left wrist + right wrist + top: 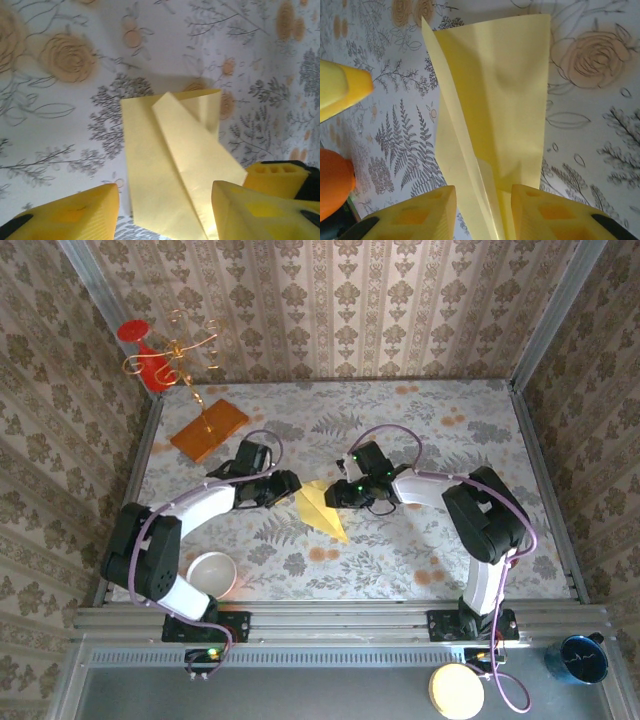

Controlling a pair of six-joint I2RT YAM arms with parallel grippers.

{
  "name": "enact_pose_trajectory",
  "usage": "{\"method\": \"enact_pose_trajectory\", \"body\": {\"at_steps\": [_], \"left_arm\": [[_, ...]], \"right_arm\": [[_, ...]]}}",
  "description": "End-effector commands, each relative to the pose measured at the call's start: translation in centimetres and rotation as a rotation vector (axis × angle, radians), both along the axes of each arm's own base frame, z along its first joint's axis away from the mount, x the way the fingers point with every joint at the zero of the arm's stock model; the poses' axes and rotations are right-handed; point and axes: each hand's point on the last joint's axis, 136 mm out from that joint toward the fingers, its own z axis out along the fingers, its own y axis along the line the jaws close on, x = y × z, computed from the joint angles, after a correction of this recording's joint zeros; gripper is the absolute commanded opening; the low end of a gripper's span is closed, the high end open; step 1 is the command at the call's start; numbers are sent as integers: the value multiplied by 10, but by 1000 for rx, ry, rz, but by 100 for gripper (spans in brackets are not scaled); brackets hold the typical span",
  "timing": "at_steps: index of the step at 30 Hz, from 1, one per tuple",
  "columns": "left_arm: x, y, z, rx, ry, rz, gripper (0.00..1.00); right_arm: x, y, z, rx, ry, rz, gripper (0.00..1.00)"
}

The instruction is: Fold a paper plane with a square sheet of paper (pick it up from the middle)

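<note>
A: Overhead first. The paper plane lies in the middle of the table, between the two arms. The left gripper is at one side of its wide end and the right gripper at the other. The sharp point aims toward the near edge.

B: That view won't give us the jaws, though. The left wrist camera does: the left gripper is spread wide and grips nothing. Its yellow fingers stand on either side of the paper plane, which rests on the floral surface.

A: Right wrist camera now. The right gripper is parted a little, and the paper plane runs down into the gap between the fingers. I see no squeeze, but I can't tell whether a pad brushes the paper.

B: As for its looks, it's pale yellow, a narrow kite shape. The left wrist view shows a diagonal flap folded over a flat layer. The right wrist view shows a long crease with one flap lifted.

A: Containers! There's a white bowl near the left arm's base, well apart from the paper, plain white inside. A blue cup sits off the table at the near right, and its inside is too dark to read.

B: And the orange board sits far left, well clear.
</note>
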Motion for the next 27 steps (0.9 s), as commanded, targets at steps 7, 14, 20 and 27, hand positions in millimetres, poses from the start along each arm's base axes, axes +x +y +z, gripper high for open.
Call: {"method": "enact_pose_trajectory", "body": {"at_steps": [7, 14, 20, 27], "left_arm": [[6, -1, 21, -119, -84, 33, 54], [5, -10, 71, -224, -269, -40, 57], [-6, -36, 110, -348, -391, -161, 67], [-21, -69, 135, -423, -485, -298, 66]], "right_arm": [[8, 16, 18, 77, -72, 93, 8], [18, 11, 87, 254, -206, 24, 5], [19, 6, 137, 431, -228, -34, 5], [16, 2, 170, 561, -224, -57, 6]]}}
